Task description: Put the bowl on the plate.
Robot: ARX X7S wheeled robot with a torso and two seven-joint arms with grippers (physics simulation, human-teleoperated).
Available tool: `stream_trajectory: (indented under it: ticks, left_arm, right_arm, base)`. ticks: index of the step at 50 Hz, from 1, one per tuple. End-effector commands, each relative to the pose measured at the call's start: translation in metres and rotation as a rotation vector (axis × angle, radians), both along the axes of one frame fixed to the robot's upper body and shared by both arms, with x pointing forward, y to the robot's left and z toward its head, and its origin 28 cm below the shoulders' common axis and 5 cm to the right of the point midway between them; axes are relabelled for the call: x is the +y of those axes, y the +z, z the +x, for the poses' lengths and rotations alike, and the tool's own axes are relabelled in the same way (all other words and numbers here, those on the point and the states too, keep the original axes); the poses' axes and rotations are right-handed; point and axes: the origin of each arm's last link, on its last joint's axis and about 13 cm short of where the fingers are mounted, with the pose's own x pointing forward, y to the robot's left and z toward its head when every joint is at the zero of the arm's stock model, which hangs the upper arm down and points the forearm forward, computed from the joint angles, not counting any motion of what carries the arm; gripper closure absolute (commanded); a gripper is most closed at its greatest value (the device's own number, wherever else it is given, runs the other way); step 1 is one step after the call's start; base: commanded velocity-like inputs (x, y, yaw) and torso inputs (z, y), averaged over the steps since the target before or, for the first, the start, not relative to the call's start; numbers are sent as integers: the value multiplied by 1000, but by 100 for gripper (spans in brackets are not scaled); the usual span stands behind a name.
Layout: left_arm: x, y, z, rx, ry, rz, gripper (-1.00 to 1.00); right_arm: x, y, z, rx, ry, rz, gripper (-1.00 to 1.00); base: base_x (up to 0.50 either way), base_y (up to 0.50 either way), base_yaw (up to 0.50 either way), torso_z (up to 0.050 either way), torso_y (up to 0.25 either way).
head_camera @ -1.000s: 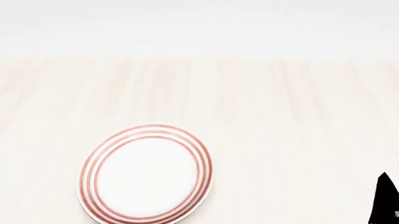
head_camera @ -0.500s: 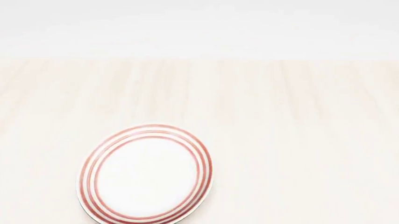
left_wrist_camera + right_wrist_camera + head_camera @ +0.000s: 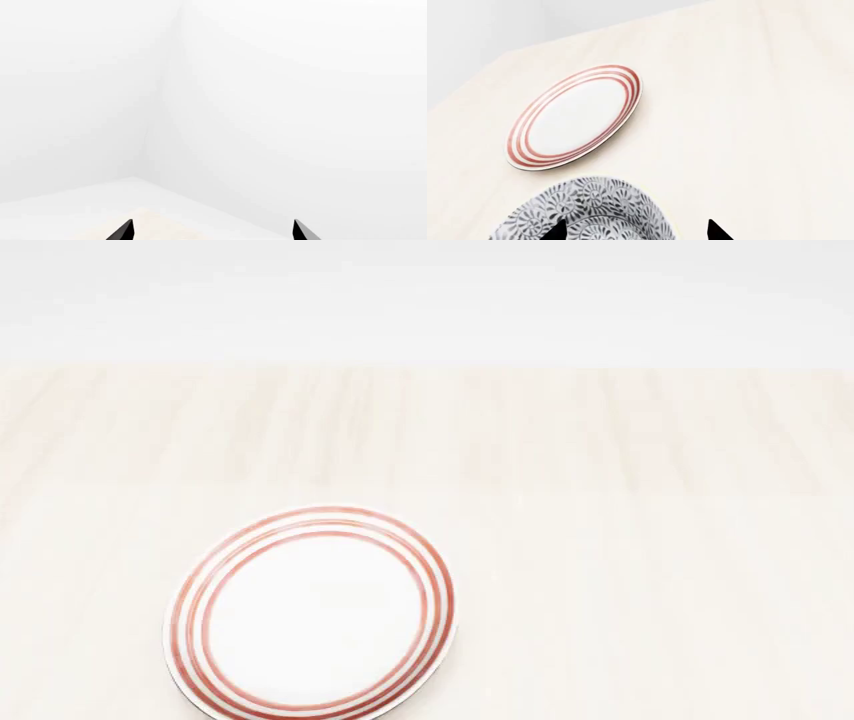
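A pale wooden worktop (image 3: 601, 540) is filling most of the head view, with a white wall behind its far edge. The plate (image 3: 311, 613), white with three red rings around its rim, is lying flat close to the near edge, left of the middle, its lowest part running out of the picture. Neither arm is showing in this view.

In the right wrist view, the plate (image 3: 575, 116) is lying beside the bowl (image 3: 587, 211), the two close together but not touching. The bowl, patterned in dark grey-blue flowers, is sitting on the worktop, only partly in frame. The right end effector (image 3: 636, 231) is hanging over the bowl with its two dark fingertips (image 3: 557, 232) spread wide apart; one tip is over the bowl's inside, the other beyond its rim, and they are gripping nothing.

In the left wrist view, the left end effector (image 3: 212, 231) is pointing toward a bare white wall corner, its two dark tips spread wide and holding nothing.
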Motion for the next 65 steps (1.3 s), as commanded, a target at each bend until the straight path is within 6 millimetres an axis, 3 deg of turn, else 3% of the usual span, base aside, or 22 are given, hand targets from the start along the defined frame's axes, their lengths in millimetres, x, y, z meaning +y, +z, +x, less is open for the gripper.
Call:
stream_trajectory:
  ticks: [1, 39, 40, 53, 58, 65]
  left_arm:
    - [0, 1, 0, -1, 0, 0, -100]
    - [1, 2, -1, -4, -2, -6, -100]
    - [1, 2, -1, -4, -2, -6, -100]
    - [1, 2, -1, -5, -2, -9, -100]
    - [0, 2, -2, -6, -3, -9, -100]
    - [0, 3, -2, -8, -4, -10, -100]
  right_arm:
    - [-3, -9, -3, 28, -13, 3, -100]
    - [2, -48, 3, 158, 37, 30, -100]
    - [2, -47, 4, 158, 29, 31, 100]
    - [5, -44, 0, 174, 43, 64, 100]
    - [9, -22, 0, 97, 26, 98, 100]
    - [25, 24, 7, -107, 71, 80, 100]
  base:
    - [0, 0, 0, 0, 0]
    - [0, 0, 0, 0, 0]
    - [0, 0, 0, 0, 0]
    - [0, 0, 0, -2, 0]
    - [0, 0, 0, 0, 0]
    - [0, 0, 0, 0, 0]
